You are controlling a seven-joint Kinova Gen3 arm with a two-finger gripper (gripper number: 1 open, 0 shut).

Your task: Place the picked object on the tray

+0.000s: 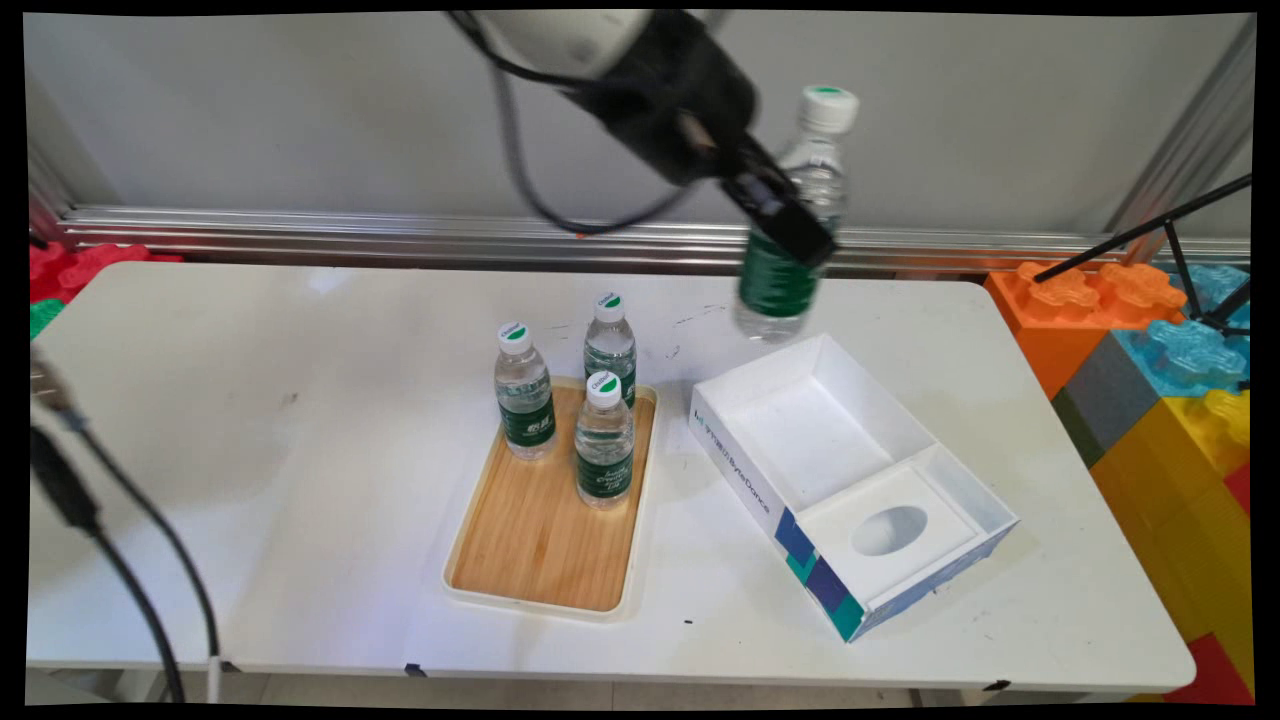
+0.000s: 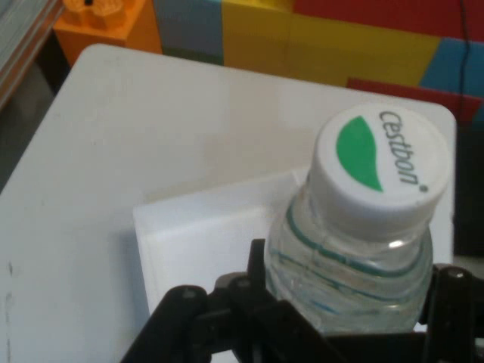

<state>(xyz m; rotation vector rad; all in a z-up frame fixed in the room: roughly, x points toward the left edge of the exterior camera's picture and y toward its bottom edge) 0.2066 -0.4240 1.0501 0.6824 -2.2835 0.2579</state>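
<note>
— Above the table's far side, in the main view, what is held?

— A bottle (image 1: pixel 790 215) is carried clear of the table (image 1: pixel 250 400), gripped about its middle by the gripper (image 1: pixel 785 225). The fingers are closed on its body, just above the green label. It is tilted slightly, cap up, and hangs over the far corner of the box (image 1: pixel 850 480). A grip at mid-body is judged to keep it from swinging.

— What is in the box?

— Nothing is seen in it. Its large compartment is bare; its smaller part is covered by a white insert with an oval hole.

— And the tray (image 1: pixel 530 540)?

— Three bottles (image 1: pixel 570 400) are stood upright at its far end; one is at the left rim, possibly just off it. The near half is left bare wood.

— And in the hand view?

— The held bottle (image 2: pixel 355 249) is seen from above, its white cap (image 2: pixel 382 162) with a green leaf mark nearest the lens. It is clasped between the black fingers (image 2: pixel 261 283) at the bottom edge. A white corner of the box (image 2: pixel 204 234) is seen below it, and coloured blocks (image 2: pixel 302 38) lie beyond the table edge.
</note>
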